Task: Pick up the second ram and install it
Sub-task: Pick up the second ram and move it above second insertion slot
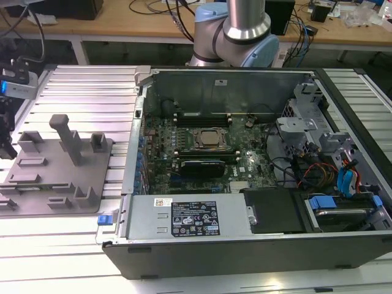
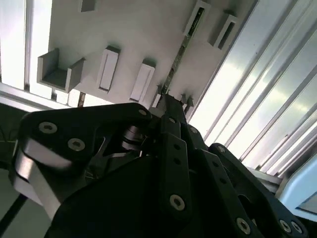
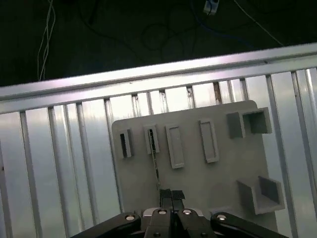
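The ram (image 3: 154, 164) stood on edge in a narrow slot of the grey plate (image 3: 198, 183). In both wrist views it read as a thin dark line running from that slot toward me. My jaws were drawn narrow, the fingertips (image 3: 166, 195) meeting over the near end of that line. I judged them fully closed, with nothing between them.

I took the ram for a light, stiff, thin board, brittle if bent or twisted. Its faces looked smooth enough to slip, and the chips and the contact edge were no place to squeeze. The bare upper edge seemed the right hold, pinched across the thickness. A grip this far toward one end could let the stick pivot, so I reckoned it wanted a firm, even pinch and a straight pull along the slot walls.

Around it the plate carried more empty slots (image 3: 174, 146) and two open boxes (image 3: 260, 194). The plate lay on the ribbed metal table (image 3: 59, 163). In the exterior view it sat at the exterior view's left of the open case (image 1: 245, 248), well apart from the motherboard (image 1: 245, 168) inside.
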Tool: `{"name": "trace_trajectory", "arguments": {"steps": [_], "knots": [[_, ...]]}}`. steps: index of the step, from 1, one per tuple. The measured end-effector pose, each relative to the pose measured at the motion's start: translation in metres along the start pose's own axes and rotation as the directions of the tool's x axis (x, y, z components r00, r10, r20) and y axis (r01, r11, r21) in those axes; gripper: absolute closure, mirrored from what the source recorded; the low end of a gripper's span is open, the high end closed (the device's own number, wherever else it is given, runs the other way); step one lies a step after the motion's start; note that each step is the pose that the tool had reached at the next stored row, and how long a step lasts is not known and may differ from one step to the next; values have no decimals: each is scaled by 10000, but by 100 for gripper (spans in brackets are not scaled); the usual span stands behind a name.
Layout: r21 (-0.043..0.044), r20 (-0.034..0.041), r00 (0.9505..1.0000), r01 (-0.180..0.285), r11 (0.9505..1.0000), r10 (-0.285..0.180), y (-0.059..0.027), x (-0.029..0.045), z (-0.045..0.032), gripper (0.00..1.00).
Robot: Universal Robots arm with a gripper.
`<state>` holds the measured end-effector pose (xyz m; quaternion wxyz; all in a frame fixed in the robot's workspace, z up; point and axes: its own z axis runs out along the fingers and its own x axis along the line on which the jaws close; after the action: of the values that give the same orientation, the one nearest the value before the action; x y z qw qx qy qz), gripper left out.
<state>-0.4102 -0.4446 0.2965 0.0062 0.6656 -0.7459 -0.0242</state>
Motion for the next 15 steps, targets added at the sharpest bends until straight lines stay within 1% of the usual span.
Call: {"name": "trace_trajectory", "arguments": {"steps": [1, 2, 4, 6, 10, 12, 15], "knots": [[-9, -16, 9993, 363, 9993, -363, 0, 0, 6, 92], [-14, -23, 9988, 497, 9988, -497, 0, 0, 6, 92], [-12, -22, 9987, 500, 9987, -500, 0, 0, 8, 92], [-13, -23, 9987, 513, 9987, -513, -1, 1, 34, 92], [-15, -27, 9981, 614, 9981, -614, -4, 4, 151, 92], [-17, -30, 9975, 707, 9975, -707, -9, 12, 238, 92], [-20, -35, 9965, 834, 9965, -834, -12, 25, 324, 92]]}}
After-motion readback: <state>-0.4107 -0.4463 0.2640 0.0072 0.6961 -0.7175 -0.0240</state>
